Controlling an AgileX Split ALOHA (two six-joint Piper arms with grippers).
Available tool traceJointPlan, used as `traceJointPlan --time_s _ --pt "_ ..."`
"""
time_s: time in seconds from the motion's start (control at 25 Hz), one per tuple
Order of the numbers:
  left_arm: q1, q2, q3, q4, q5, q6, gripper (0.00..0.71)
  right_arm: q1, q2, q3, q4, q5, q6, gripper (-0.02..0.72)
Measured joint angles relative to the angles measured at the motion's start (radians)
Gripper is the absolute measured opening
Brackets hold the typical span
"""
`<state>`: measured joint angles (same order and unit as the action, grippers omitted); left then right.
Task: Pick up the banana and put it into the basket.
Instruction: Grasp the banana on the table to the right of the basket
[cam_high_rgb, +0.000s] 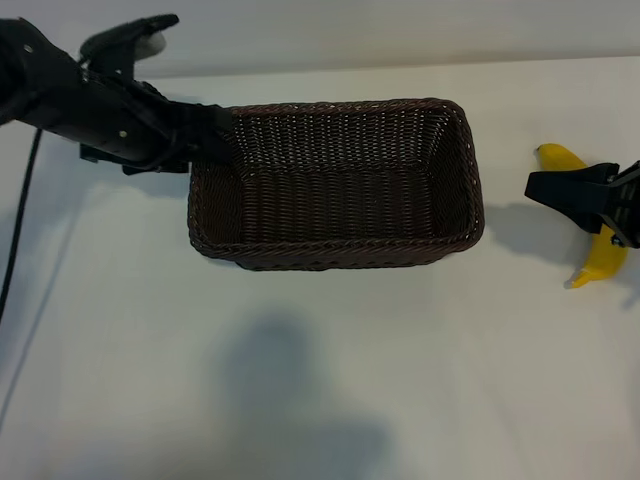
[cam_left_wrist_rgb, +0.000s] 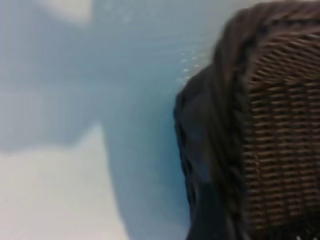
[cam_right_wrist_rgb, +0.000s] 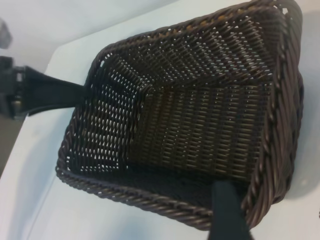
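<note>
My left gripper (cam_high_rgb: 222, 135) is reaching in at the left end of the basket (cam_high_rgb: 455, 170), its fingers standing apart with one at the wicker rim (cam_left_wrist_rgb: 235, 125). My right gripper (cam_high_rgb: 560, 190) is hovering at the table's right edge, fingers spread, directly over the banana (cam_high_rgb: 603, 262), which is lying on the white table (cam_high_rgb: 320, 380) well apart from the basket and outside it. The basket is sitting empty at centre, seen tilted from my right wrist camera (cam_right_wrist_rgb: 280, 130).
</note>
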<state>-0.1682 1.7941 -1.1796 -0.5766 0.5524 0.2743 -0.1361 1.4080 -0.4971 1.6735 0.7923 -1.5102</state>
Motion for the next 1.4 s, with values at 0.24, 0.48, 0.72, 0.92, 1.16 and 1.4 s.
traceJointPlan --time_s 0.24,0.48,0.72,0.92,1.16,1.4 --pt "0.000 -0.116 0.000 0.073 0.066 -0.002 0.568 0.000 0.000 0.000 0.000 -0.012 0.000 0.444" --pt "0.000 -0.207 0.000 0.076 0.072 -0.002 0.568 0.000 0.000 0.000 0.000 -0.031 0.000 0.444" --pt "0.000 -0.228 0.000 0.088 0.086 -0.002 0.568 0.000 0.000 0.000 0.000 -0.031 0.000 0.444" --pt "0.000 -0.241 0.000 0.170 0.156 -0.012 0.568 0.000 0.000 0.000 0.000 -0.031 0.000 0.444" --pt "0.000 -0.321 0.000 0.376 0.293 -0.161 0.568 0.000 0.000 0.000 0.000 -0.031 0.000 0.444" --pt "0.000 -0.417 0.004 0.595 0.455 -0.361 0.568 0.000 0.000 0.000 0.000 -0.031 0.000 0.444"
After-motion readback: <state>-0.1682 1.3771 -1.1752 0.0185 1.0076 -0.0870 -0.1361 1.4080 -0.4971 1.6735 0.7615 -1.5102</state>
